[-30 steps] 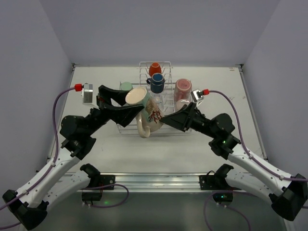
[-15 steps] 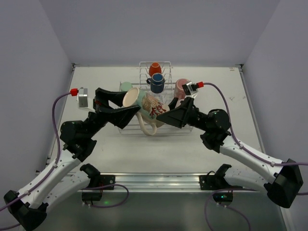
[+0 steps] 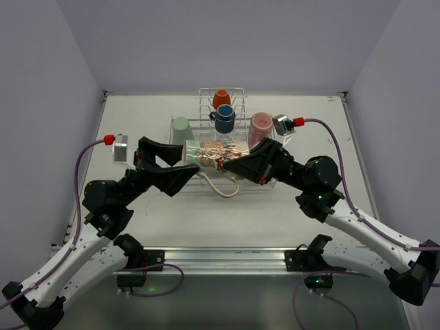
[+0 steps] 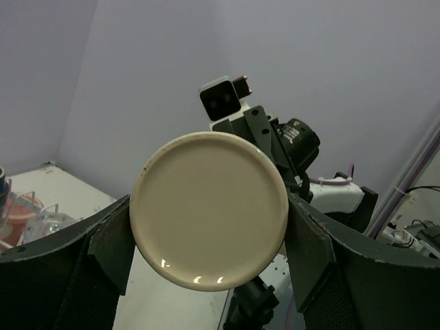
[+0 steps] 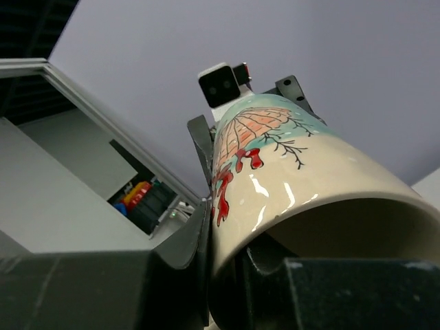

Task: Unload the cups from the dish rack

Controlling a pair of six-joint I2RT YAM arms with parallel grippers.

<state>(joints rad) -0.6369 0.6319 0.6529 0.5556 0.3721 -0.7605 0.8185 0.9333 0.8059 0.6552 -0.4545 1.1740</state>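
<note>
Some dish rack [image 3: 235,103] behind cream mug [image 3: 210,152]

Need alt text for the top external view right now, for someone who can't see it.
Both arms hold a decorated cream mug sideways between them over the front of the dish rack, the left gripper at its base and the right gripper at its rim, handle hanging down. Behind it sit an orange-red mug, dark-blue mug, pink tumbler and mint-green tumbler.

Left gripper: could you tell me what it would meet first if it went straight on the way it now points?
The left gripper would first press on the flat base of the cream mug between its fingers. Right behind the mug sits the right gripper, at the rim end.
</note>
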